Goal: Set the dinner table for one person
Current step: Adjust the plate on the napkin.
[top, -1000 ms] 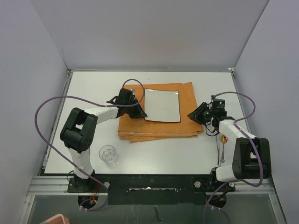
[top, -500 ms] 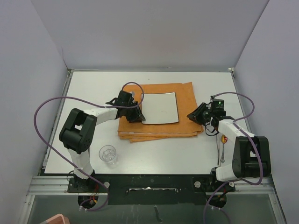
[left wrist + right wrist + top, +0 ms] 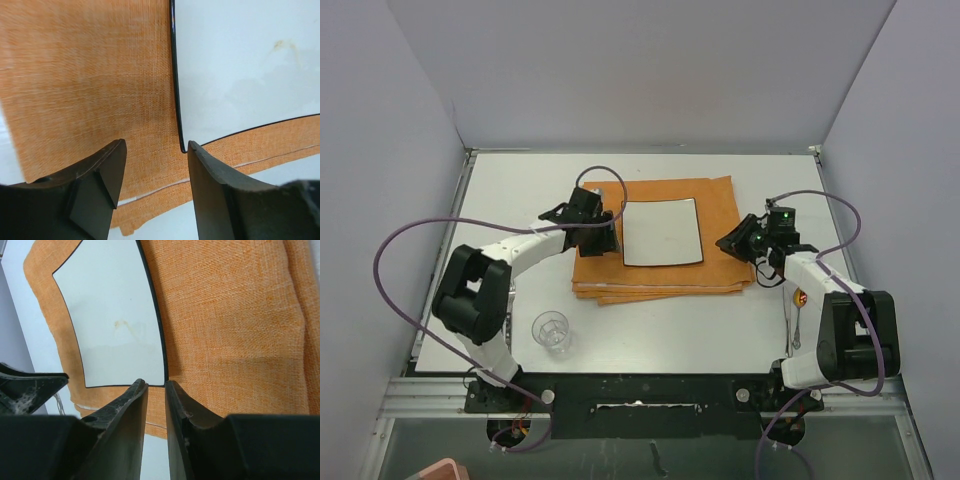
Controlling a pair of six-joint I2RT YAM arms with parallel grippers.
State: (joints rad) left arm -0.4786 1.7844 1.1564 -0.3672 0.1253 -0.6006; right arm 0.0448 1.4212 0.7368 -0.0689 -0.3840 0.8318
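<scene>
The dinner table (image 3: 520, 190) is a large off-white top. A folded orange mat (image 3: 720, 215) lies at its middle, and a square white plate (image 3: 662, 232) with a thin black rim rests flat on it. My left gripper (image 3: 605, 236) hovers over the mat just left of the plate, open and empty. In the left wrist view the left gripper (image 3: 156, 146) has the plate's near corner (image 3: 183, 149) beside its right finger, untouched. My right gripper (image 3: 734, 243) is at the mat's right edge. In the right wrist view the right gripper (image 3: 156, 384) is shut to a thin slit on nothing, aimed at the plate (image 3: 110, 315).
A clear drinking glass (image 3: 551, 331) stands near the front left, close to the left arm's base. A metal utensil (image 3: 795, 326) lies on the table by the right arm's base. Grey walls close in the table on three sides.
The plate slid a little left and squared up on the mat. The left gripper then drew back left off the plate's corner, its elbow swinging outward. The right gripper barely moved.
</scene>
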